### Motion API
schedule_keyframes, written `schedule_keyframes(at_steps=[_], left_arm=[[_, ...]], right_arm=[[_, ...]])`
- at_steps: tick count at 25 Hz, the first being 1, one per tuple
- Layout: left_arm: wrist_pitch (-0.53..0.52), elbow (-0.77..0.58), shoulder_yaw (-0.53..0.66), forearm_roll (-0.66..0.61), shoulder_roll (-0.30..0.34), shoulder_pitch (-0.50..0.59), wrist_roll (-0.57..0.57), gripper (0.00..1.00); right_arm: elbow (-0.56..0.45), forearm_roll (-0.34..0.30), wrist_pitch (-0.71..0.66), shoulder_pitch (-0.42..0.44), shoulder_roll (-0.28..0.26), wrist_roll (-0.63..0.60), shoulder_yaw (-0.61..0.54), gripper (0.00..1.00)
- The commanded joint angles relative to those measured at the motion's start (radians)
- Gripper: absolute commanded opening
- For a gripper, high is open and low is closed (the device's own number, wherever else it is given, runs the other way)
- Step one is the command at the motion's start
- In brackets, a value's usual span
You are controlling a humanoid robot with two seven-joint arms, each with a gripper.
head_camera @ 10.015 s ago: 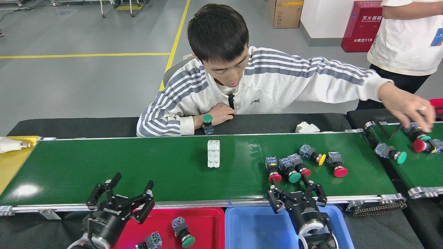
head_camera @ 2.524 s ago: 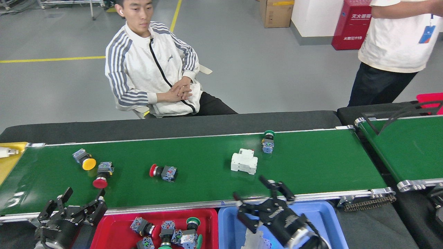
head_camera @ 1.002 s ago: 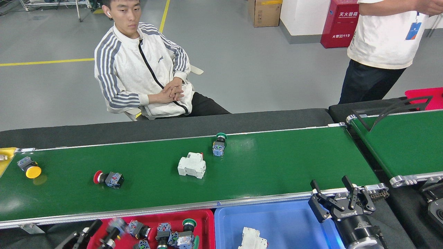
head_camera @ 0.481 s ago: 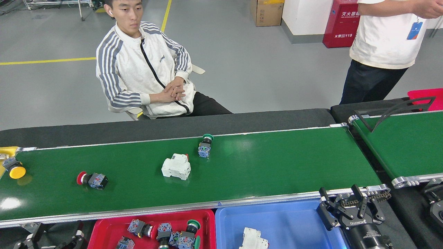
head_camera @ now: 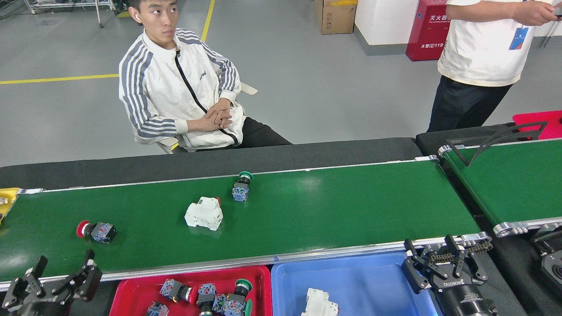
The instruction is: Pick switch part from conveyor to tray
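Observation:
The conveyor (head_camera: 333, 210) is a long dark-green belt with silver rails crossing the head view. On it lie a red-capped switch part (head_camera: 96, 231) at the left, a white breaker block (head_camera: 204, 213) in the middle, and a green-capped switch part (head_camera: 241, 186) near the far rail. A red tray (head_camera: 263, 276) below the belt holds several switch parts (head_camera: 206, 298). A blue tray (head_camera: 373, 281) holds one white breaker block (head_camera: 319, 303). My left gripper (head_camera: 55, 276) is open at the near rail, below the red-capped part. At the blue tray's right end, my right gripper (head_camera: 434, 259) is open and empty.
A person in a striped jacket (head_camera: 175, 87) sits behind the belt with hands folded. Another person (head_camera: 478, 57) stands at the far right. A shorter green belt (head_camera: 518, 184) with a black bracket lies to the right. A yellow tray corner (head_camera: 6, 197) shows at the left edge.
The parts on the belt have travelled left; the yellow-capped one has left the view. My left gripper has moved to the near rail. My right gripper has moved to the blue tray's right end.

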Motion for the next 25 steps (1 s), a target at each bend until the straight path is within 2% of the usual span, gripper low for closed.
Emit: schedule_keyframes(at_steps=[1, 11, 15, 20, 22, 23, 25], left_arm=[[0.007, 0.042, 0.002, -0.004, 0.016, -0.033, -0.014, 1.00], [0.034, 0.284, -0.032, -0.004, 0.073, -0.164, -0.011, 1.00], [0.091, 0.396, -0.109, -0.002, 0.111, -0.240, -0.005, 1.00], [0.176, 0.591, -0.122, -0.002, 0.124, -0.388, 0.046, 0.97], [0.196, 0.656, -0.125, -0.002, 0.124, -0.418, 0.093, 0.86], [0.196, 0.683, -0.138, -0.002, 0.125, -0.431, 0.112, 0.75], [0.189, 0.706, -0.178, 0.002, 0.124, -0.435, 0.142, 0.44]], right_arm=[[-0.014, -0.002, -0.005, -0.005, -0.005, -0.001, -0.001, 1.00], [-0.007, -0.002, -0.005, -0.019, -0.007, -0.001, -0.001, 1.00], [-0.007, -0.002, -0.005, -0.023, -0.004, 0.001, 0.002, 1.00], [-0.002, -0.002, -0.003, -0.057, -0.002, 0.004, 0.003, 1.00], [-0.002, -0.002, -0.005, -0.057, -0.002, 0.022, 0.003, 1.00], [-0.002, -0.002, -0.005, -0.057, -0.004, 0.027, 0.003, 1.00], [-0.002, -0.002, -0.003, -0.053, -0.004, 0.027, 0.003, 1.00]])
